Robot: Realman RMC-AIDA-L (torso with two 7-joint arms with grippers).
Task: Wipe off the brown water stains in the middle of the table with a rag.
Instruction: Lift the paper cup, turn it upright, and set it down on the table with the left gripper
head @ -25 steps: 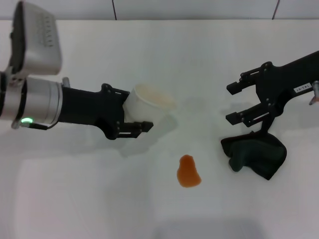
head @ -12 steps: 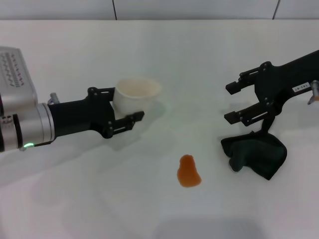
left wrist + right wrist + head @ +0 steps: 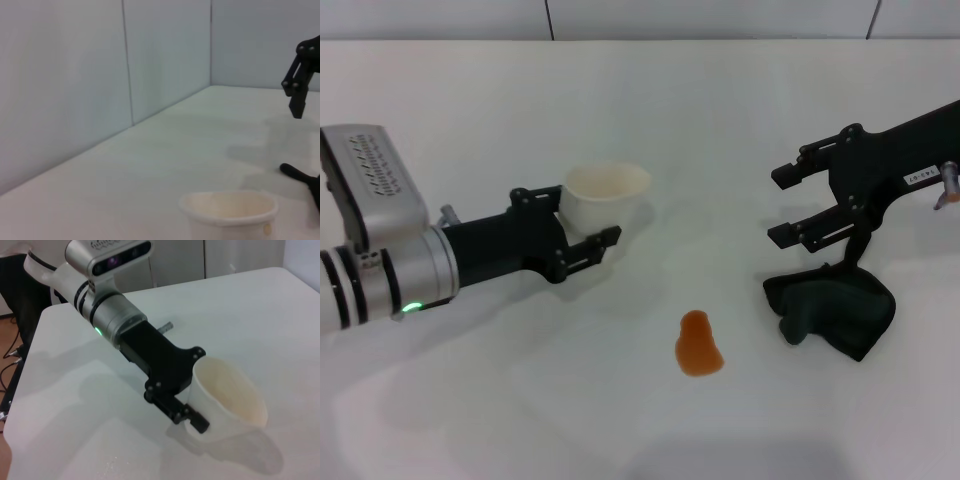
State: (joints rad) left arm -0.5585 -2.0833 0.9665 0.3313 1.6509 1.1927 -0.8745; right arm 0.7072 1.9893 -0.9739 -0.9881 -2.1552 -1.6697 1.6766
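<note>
Left pincer pinches a cream cup by its side wall, one finger on each side, at about ten o'clock from the brown water stains; the cup tilts slightly. Right pincer hangs with its fingers spread apart, just above the rag at roughly eleven o'clock from it, not gripping it. That dark green-black rag lies in lumpy folds on the white counter, at three o'clock from the stain and apart from it. Orange-brown and glossy, the stain sits near the counter's middle, toward six o'clock.
</note>
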